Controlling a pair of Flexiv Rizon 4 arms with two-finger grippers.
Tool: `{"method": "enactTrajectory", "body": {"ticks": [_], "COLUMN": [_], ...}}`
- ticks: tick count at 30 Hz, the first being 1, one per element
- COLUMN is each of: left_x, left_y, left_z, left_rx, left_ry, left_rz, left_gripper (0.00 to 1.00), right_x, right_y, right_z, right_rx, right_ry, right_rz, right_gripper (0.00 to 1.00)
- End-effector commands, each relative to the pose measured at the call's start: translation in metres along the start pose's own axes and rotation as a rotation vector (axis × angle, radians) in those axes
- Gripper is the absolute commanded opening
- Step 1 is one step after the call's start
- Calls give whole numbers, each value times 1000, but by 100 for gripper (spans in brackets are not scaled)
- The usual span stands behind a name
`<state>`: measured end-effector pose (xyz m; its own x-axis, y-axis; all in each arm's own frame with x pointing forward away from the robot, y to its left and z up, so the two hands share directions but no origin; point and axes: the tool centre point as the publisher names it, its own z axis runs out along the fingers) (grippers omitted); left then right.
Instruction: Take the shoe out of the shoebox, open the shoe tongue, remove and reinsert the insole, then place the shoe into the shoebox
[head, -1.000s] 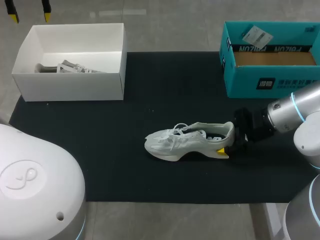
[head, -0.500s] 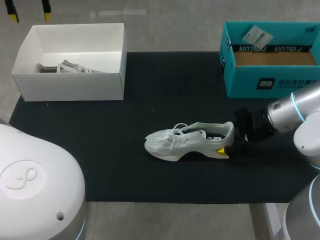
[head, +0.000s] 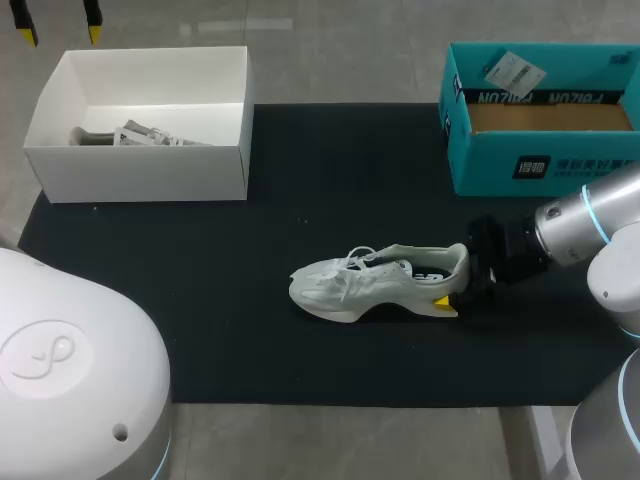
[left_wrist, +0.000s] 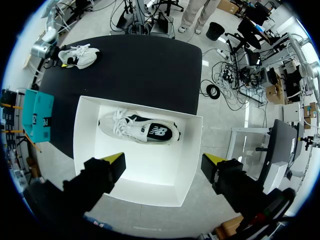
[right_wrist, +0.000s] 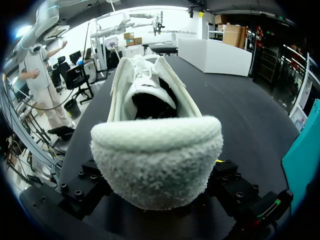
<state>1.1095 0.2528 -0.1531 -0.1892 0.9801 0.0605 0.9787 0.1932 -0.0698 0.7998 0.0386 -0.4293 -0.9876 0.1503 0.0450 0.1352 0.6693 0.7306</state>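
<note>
- There's the right gripper (head: 453, 288), clamped on the heel of the shoe (head: 370, 285) — sole down, mid black mat (head: 200, 300), bare mat all round.
- Far corners: teal box (head: 540, 160), white shoebox (left_wrist: 87, 150).
- Over the shoebox — the left gripper (left_wrist: 162, 165), fingers wide apart.

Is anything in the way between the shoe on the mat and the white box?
Nothing visible: only bare black mat lies between the shoe and the white shoebox. A second shoe already lies inside it.
</note>
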Motion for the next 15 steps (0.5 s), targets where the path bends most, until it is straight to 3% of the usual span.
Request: {"method": "enactTrajectory", "body": {"ticks": [1, 5, 15], "left_x": [0, -5, -38], "left_y": [0, -5, -55], "left_z": [0, -2, -5], "left_rx": [0, 4, -69], "left_ry": [2, 21, 84], "left_rz": [1, -30, -221], "left_gripper": [100, 100, 100], "right_x": [1, 1, 1], "right_y": [1, 1, 1], "right_z": [0, 0, 0], "right_rx": [3, 3, 3], "right_ry": [-2, -2, -2], "right_rz": [0, 0, 0], "right_gripper": [0, 0, 0]}}
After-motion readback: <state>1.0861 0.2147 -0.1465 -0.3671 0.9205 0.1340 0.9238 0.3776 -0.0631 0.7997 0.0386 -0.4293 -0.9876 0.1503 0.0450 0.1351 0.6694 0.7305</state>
